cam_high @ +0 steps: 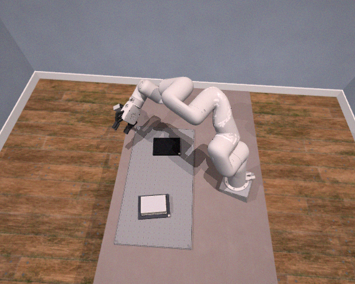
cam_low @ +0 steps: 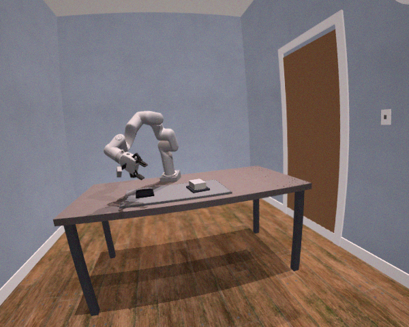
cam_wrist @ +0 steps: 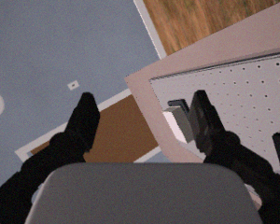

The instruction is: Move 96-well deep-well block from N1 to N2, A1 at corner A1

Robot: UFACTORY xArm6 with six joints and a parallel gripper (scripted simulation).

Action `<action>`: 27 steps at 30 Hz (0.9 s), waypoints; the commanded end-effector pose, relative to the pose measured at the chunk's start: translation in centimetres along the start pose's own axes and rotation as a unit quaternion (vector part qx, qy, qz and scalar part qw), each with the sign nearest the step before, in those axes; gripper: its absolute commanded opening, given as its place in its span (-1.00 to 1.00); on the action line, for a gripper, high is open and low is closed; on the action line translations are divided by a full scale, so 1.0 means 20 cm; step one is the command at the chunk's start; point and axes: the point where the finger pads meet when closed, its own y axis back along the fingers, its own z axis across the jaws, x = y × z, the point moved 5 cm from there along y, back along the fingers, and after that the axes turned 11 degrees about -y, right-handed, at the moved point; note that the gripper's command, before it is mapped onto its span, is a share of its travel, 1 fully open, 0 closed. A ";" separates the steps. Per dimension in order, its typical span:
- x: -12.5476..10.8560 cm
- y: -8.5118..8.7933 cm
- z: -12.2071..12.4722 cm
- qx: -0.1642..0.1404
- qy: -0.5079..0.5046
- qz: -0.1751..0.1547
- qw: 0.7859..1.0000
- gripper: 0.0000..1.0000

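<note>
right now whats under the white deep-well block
The deep-well block sits on a dark plate nest, whose edge shows around it, on the perforated grey board. The nest's surface beneath the block is covered.

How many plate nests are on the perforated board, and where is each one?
2. One nest, bare and black, lies at the board's far end near the tool; the other lies toward the near end, under the white block.

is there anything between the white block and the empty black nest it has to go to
Nothing visible. Only bare perforated plate lies between the white block and the empty black nest. The open hand hangs beyond the plate's far corner.
</note>
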 end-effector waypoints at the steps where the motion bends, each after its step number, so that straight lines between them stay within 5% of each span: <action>1: -0.05 -0.06 0.01 -0.015 -0.002 -0.007 1.000 1.00; 3: -0.07 -0.10 0.01 -0.045 -0.007 -0.021 0.999 1.00; 17: -0.25 -0.30 0.08 -0.098 -0.012 -0.043 0.994 1.00; 20: -0.29 -0.35 0.08 -0.145 -0.011 -0.058 0.988 1.00; 24: -0.35 -0.41 0.12 -0.147 -0.011 -0.058 0.987 1.00; 27: -0.40 -0.46 0.12 -0.194 -0.007 -0.071 0.978 1.00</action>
